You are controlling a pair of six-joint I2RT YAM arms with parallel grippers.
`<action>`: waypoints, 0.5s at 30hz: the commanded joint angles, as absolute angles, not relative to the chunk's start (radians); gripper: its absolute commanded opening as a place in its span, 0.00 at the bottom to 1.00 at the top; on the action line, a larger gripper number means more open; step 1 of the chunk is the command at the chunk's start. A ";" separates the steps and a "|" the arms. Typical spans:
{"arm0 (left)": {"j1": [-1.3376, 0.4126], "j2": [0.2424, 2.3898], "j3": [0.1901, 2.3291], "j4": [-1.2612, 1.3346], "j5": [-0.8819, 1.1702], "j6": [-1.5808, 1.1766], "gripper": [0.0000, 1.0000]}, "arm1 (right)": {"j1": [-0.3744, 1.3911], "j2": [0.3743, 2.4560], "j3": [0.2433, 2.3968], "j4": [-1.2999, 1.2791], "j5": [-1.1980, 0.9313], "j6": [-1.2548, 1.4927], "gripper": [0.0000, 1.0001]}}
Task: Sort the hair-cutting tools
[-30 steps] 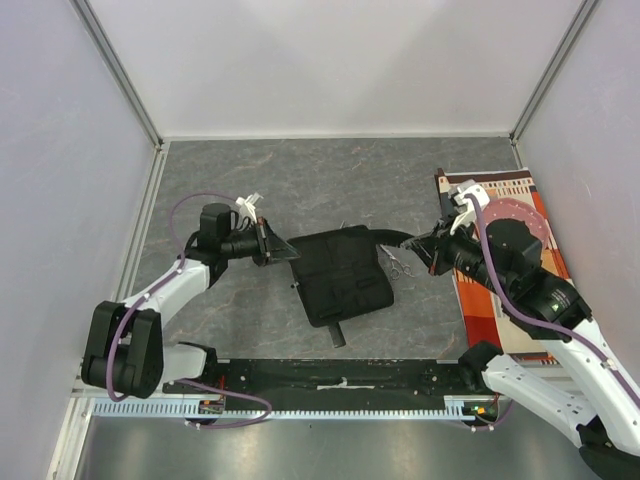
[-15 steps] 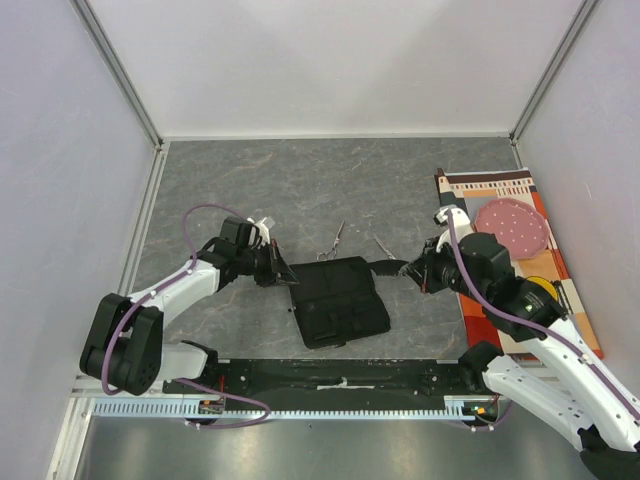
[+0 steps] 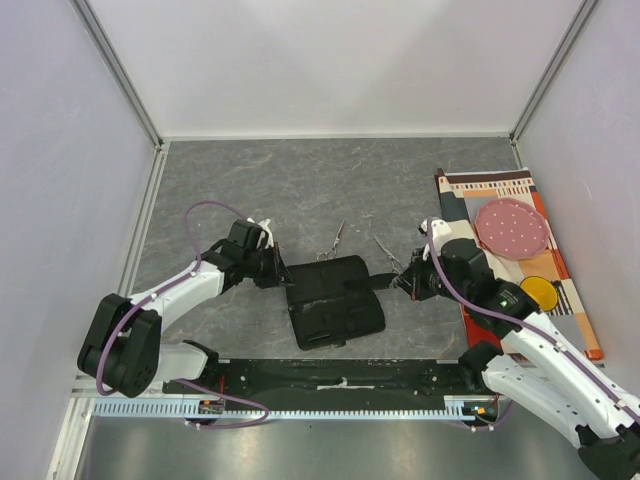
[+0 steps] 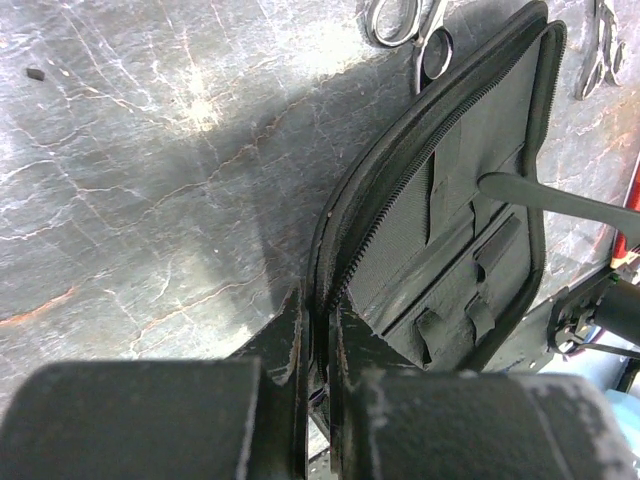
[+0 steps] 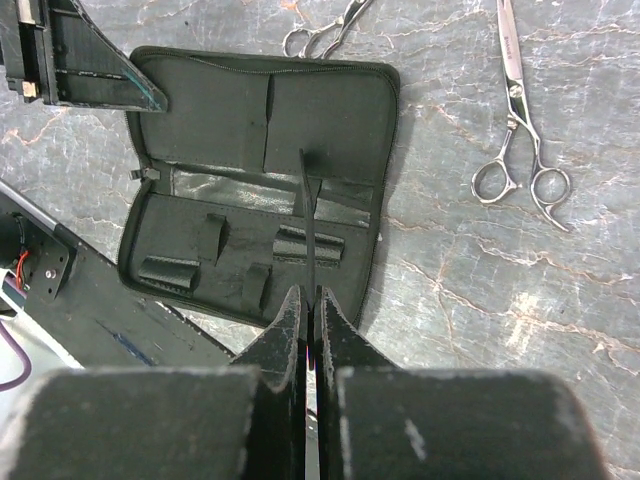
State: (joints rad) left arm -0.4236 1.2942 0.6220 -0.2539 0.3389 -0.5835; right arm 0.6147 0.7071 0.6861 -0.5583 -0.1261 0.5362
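The left claw (image 3: pixel 274 268) pinches the zip edge of the black rectangular fabric pouch (image 3: pixel 335 300), which has dropped from tilted to lying open on the counter (image 3: pixel 300 190). Two slim silver metal scissors (image 3: pixel 333 241) lie just behind it, unsorted. The right claw (image 3: pixel 405 283), clamped on a thin black comb (image 5: pixel 308 215), has swung it over the pockets, so slotting looks next. Whether its tip is seated I can't tell, and the other comb is out of sight.

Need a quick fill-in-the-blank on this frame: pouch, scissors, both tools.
1. The left tool is shut on the edge of the black ___.
2. The pouch lies ___, pockets showing.
3. ___ silver scissors lie on the table, neither held.
4. The right tool is ___ on a slim black comb.
Missing: pouch; open; Two; shut.
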 commanded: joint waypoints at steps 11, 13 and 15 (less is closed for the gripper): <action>-0.425 1.261 0.606 -0.239 0.238 -0.520 0.02 | 0.413 0.785 0.577 -0.357 -0.419 0.482 0.00; -0.426 1.256 0.606 -0.236 0.245 -0.518 0.02 | 0.400 0.795 0.569 -0.357 -0.436 0.480 0.00; -0.426 1.255 0.606 -0.235 0.244 -0.520 0.02 | 0.396 0.801 0.560 -0.362 -0.442 0.480 0.00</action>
